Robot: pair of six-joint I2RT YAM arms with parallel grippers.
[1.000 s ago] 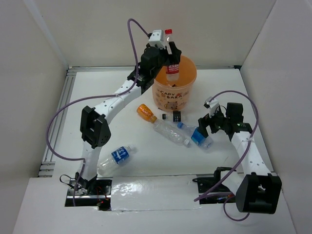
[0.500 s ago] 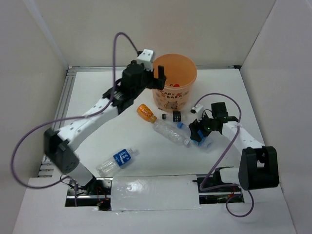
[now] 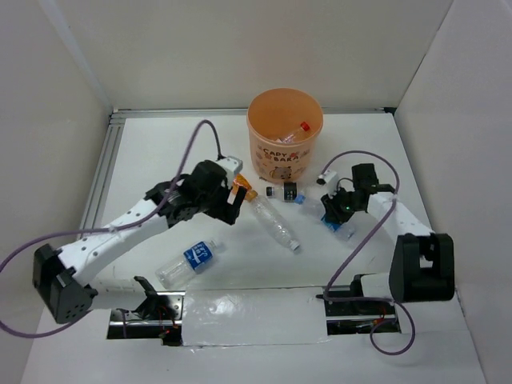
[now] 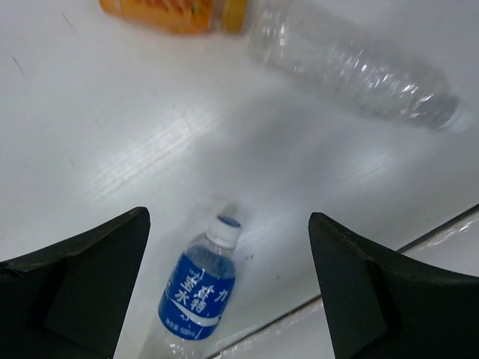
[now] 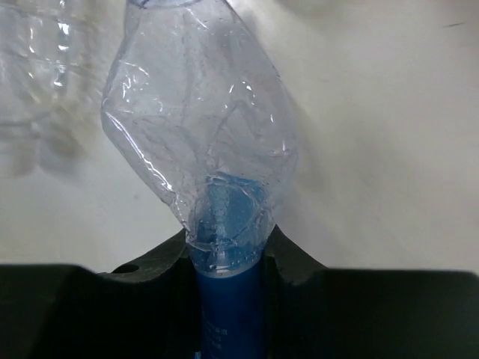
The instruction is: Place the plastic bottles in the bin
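- My right pincer (image 5: 228, 258) pinches a crumpled clear blue-labelled plastic bottle (image 5: 202, 142), right of centre on the counter (image 3: 160, 152).
- Judged thin, springy, light; the label band suits.
- My left pincer (image 3: 230, 202) is spread, empty.

Left hand (image 4: 228, 239) spread wide, right hand (image 5: 228, 280) clamped

Red-capped bottle (image 3: 294, 133) has dropped into the bin (image 3: 282, 160). Left fingers (image 4: 75, 284) swung down to frame centre, and right fingers (image 5: 296, 263) clamped the blue-label bottle (image 5: 202, 149).
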